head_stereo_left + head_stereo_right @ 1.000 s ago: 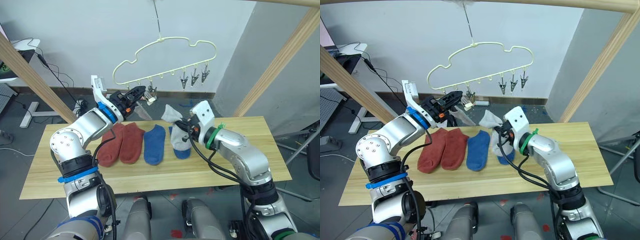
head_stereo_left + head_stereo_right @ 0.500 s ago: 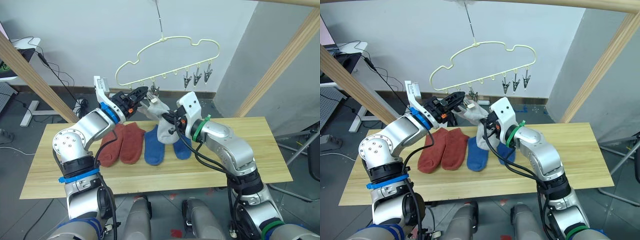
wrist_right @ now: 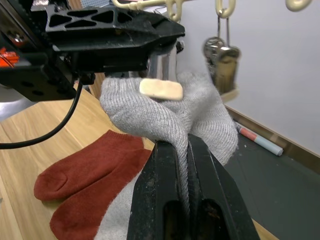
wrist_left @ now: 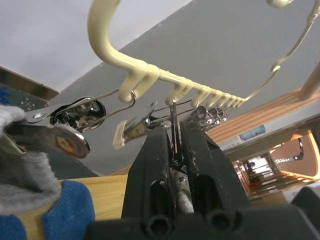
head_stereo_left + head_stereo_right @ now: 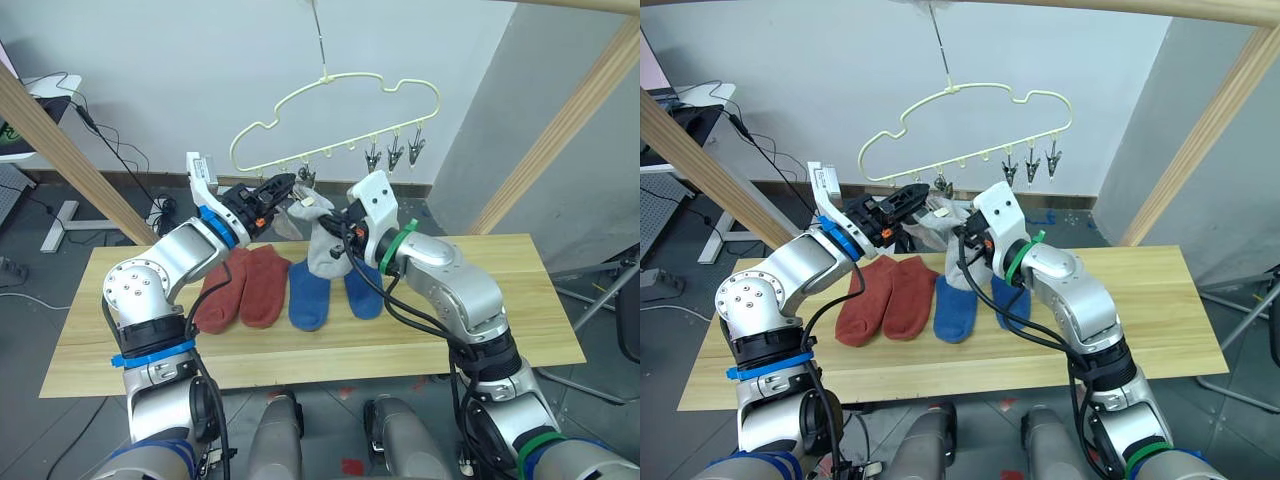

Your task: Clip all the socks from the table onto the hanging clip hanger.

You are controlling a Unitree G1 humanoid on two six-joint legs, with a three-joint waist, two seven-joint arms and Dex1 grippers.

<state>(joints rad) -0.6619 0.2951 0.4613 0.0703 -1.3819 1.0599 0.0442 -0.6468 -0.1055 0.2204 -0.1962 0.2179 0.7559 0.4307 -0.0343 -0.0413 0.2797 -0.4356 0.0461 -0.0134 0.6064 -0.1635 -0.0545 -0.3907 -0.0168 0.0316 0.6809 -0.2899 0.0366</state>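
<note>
My left gripper (image 5: 287, 185) is shut on one metal clip (image 4: 173, 127) of the pale-yellow clip hanger (image 5: 335, 88), at the left end of its clip row. A light grey sock (image 5: 323, 240) hangs in the air with my right gripper (image 3: 181, 146) shut on its cuff. The cuff is up against the held clip, whose cream pad (image 3: 161, 89) lies against the fabric. I cannot tell whether the clip bites it. Two rust-red socks (image 5: 245, 287) and two blue socks (image 5: 310, 292) lie side by side on the table (image 5: 500, 300).
Three free clips (image 5: 395, 154) hang at the hanger's right end. Thick wooden poles slant up on the left (image 5: 70, 160) and the right (image 5: 560, 130) of the table. Cables and a desk leg are on the floor behind.
My right gripper has carried the grey sock up and to the left, from above the blue socks to the clip in my left gripper. The left gripper has stayed at the clip.
</note>
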